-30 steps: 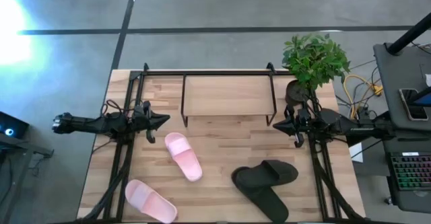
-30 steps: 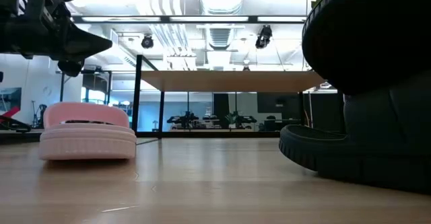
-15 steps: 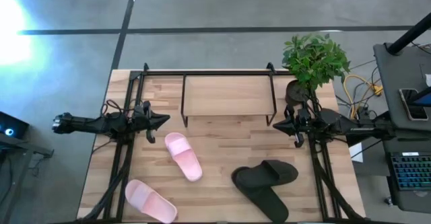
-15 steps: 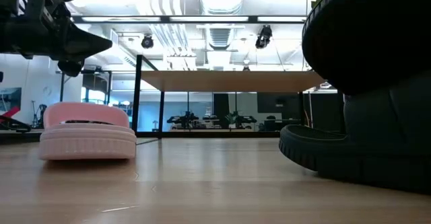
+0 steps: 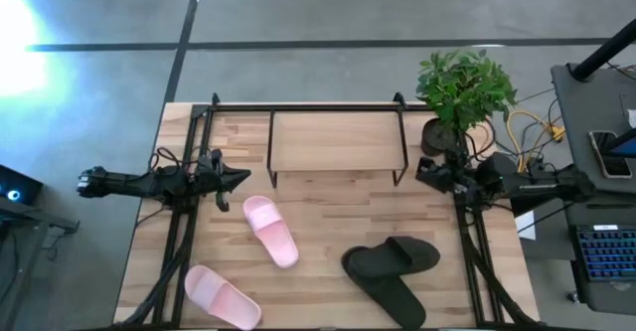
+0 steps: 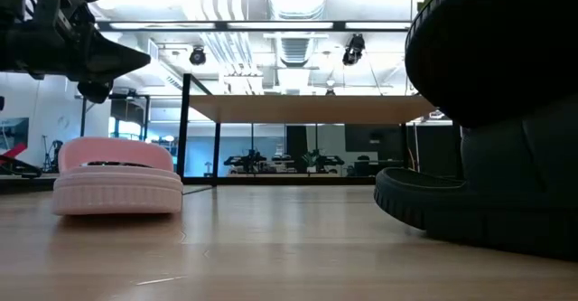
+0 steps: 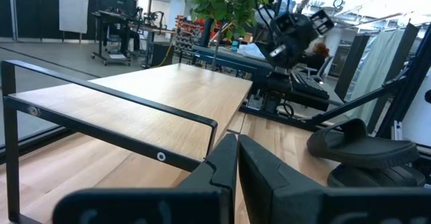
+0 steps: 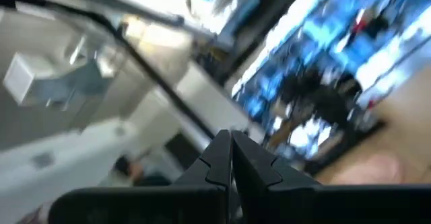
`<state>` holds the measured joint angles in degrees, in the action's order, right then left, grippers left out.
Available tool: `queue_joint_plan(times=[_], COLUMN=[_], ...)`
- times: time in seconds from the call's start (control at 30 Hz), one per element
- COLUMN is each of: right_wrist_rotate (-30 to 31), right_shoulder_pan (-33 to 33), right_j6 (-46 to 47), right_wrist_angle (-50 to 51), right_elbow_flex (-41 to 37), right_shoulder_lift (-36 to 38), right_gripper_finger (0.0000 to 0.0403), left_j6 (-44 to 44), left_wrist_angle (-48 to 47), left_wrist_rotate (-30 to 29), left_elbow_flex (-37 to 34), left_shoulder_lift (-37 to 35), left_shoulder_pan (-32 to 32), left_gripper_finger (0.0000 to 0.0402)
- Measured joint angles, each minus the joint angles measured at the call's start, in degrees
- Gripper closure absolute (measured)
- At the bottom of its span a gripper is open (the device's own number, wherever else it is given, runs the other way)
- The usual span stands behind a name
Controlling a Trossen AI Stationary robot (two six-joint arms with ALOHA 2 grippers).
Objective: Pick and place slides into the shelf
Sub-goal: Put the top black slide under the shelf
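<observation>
High view, shelf: the shelf stands at the table's far edge, midway across, its light wooden top board bare and its long side running left to right.
Pink slide, near shelf: one pink slide lies on the table in front of the shelf's left leg, long axis diagonal from far-left to near-right, strap at the farther end.
Pink slide, front corner: the second pink slide lies at the near-left corner, also diagonal from far-left to near-right, well apart from the first.
Black slides: the black pair lies at near-right, one slide overlapping the other, one running roughly left to right, the other slanting toward the near edge.
Left gripper: the left gripper hovers just left of the shelf, pointing right, fingers pressed together and empty; the left wrist view confirms this.
Right gripper: the right gripper sits just right of the shelf beside the potted plant, fingers closed on nothing in the right wrist view.
Low view: a pink slide sits flat at left; the black slides fill the right side.
</observation>
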<state>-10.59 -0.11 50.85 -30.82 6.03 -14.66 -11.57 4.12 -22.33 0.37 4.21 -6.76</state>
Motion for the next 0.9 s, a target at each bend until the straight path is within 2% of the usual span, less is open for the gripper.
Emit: queue_joint_plan(times=[0.1, 0.2, 0.27, 0.33, 0.43, 0.53, 0.73, 0.9], right_wrist_rotate=[-7.7, -9.5, -9.7, -7.4, 2.0, 7.9, 14.1, 13.2], right_shoulder_pan=[1.6, 4.4, 7.0, 10.2, 15.9, 21.5, 29.0, 31.8], right_j6=[0.6, 0.7, 0.9, 3.3, 11.2, 20.7, 39.8, 44.5], right_wrist_angle=[-3.0, -2.5, 2.1, 12.9, 34.4, 51.1, 71.8, 78.6], right_elbow_flex=[5.0, 10.4, 13.9, 18.2, 25.2, 32.2, 48.7, 63.2], right_shoulder_lift=[-6.6, -12.0, -15.8, -19.5, -26.4, -34.5, -49.6, -60.7], right_gripper_finger=[0.0394, 0.0394, 0.0394, 0.0394, 0.0394, 0.0394, 0.0394, 0.0394], left_j6=[0.0, 0.0, 0.0, 0.3, 1.5, 1.5, 1.5, 1.4], left_wrist_angle=[0.0, 0.0, 0.0, 0.0, 0.0, 0.0, 2.1, 7.7], left_wrist_rotate=[0.0, 0.0, 0.0, 0.0, 0.0, 0.0, 0.0, 0.0], left_elbow_flex=[0.0, 0.0, 0.0, 0.0, 0.0, 0.0, 0.0, 0.0], left_shoulder_lift=[0.0, 0.0, 0.0, 0.0, 0.0, -0.1, 0.0, -0.2], left_shoulder_pan=[0.0, 0.0, 0.0, 0.0, 0.0, 0.0, 0.0, 0.0], left_gripper_finger=[0.0402, 0.0402, 0.0402, 0.0402, 0.0402, 0.0402, 0.0402, 0.0402])
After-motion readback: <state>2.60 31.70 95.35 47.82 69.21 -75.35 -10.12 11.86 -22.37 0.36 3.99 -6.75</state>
